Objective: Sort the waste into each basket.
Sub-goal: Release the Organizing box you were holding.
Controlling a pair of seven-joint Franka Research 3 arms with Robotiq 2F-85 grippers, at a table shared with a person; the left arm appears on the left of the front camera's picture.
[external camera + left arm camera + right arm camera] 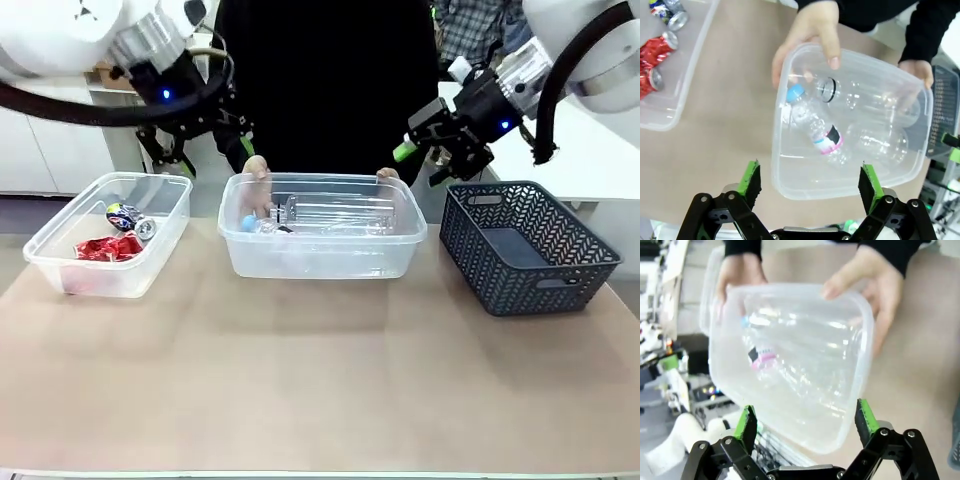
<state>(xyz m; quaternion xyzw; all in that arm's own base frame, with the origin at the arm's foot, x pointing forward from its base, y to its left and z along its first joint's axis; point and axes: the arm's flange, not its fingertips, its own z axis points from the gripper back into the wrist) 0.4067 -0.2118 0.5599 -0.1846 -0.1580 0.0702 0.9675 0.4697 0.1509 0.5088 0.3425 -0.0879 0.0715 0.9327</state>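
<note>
Two clear baskets stand on the table. The left basket (100,280) holds crushed red cans (105,248) and a black-blue can (122,213). The middle basket (320,262) holds several clear plastic bottles (330,215), one with a blue cap and a pink label (812,125). A person's hands (258,172) grip its far rim. My left gripper (195,150) hangs open above the gap between the two baskets. My right gripper (430,160) hangs open above the middle basket's right end. Both wrist views look down on this basket (777,165) (861,365) past open, empty grippers (809,185) (805,422).
A dark grey lattice basket (525,245) stands at the right, close to the middle basket. The brown tabletop (320,380) stretches bare toward the near edge. The person in black stands at the far side.
</note>
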